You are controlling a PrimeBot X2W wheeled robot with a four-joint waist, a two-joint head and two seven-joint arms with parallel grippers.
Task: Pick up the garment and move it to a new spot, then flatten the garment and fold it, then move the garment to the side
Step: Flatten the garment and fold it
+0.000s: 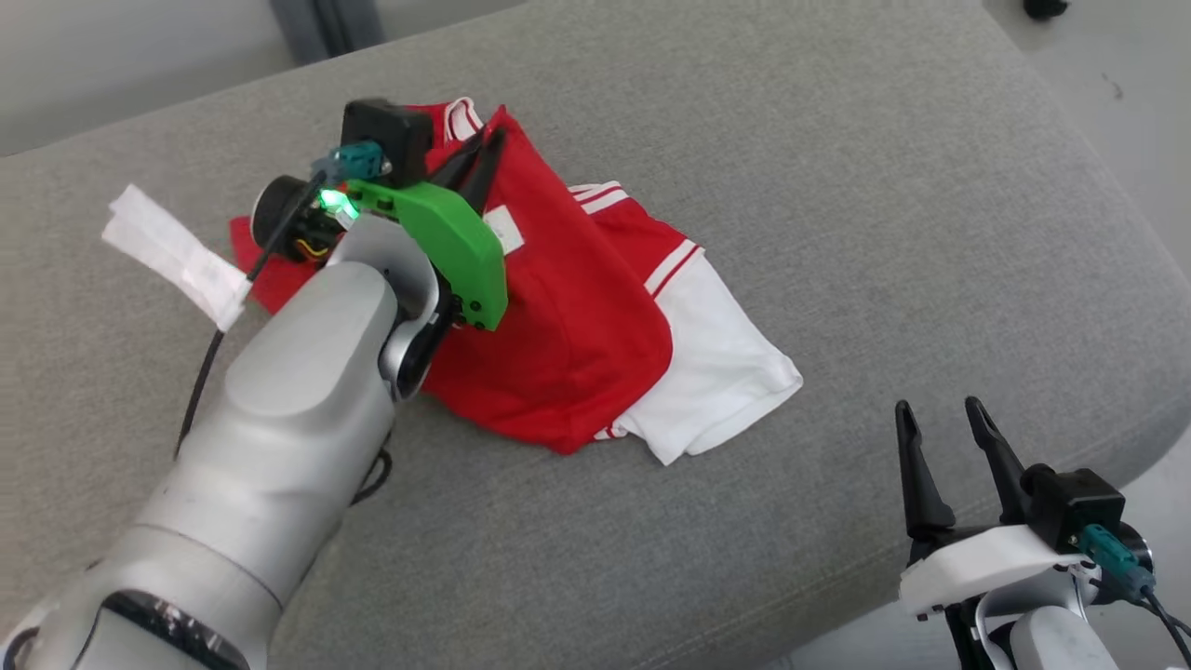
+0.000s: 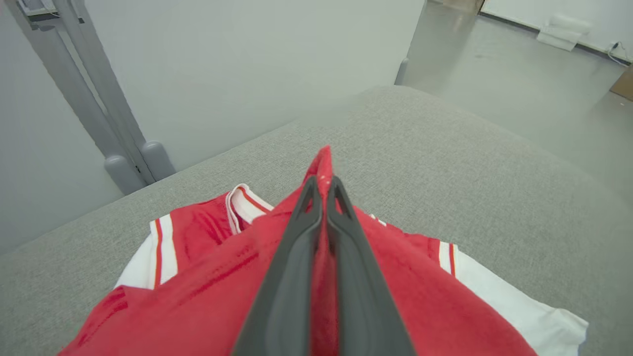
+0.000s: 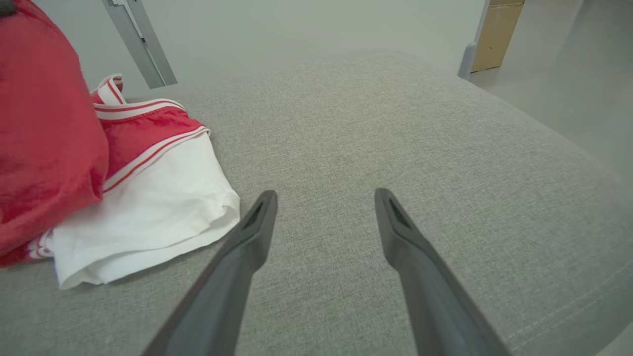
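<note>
Here: left fingers (image 2: 292,257) clamped on red garment (image 1: 577,316) fold; right fingers (image 3: 252,232) spread, empty, garment to their left.

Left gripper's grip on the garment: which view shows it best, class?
The left wrist view: the left gripper is shut on a red fold of the garment. The head view shows the fingers from above; the right wrist view shows the garment's white sleeve.

The garment (image 1: 558,354) is soft red-and-white cloth with a faint sheen; the bench (image 1: 837,186) wears coarse, matt grey weave; the left forearm (image 1: 298,372) is smooth, satiny silver.
</note>
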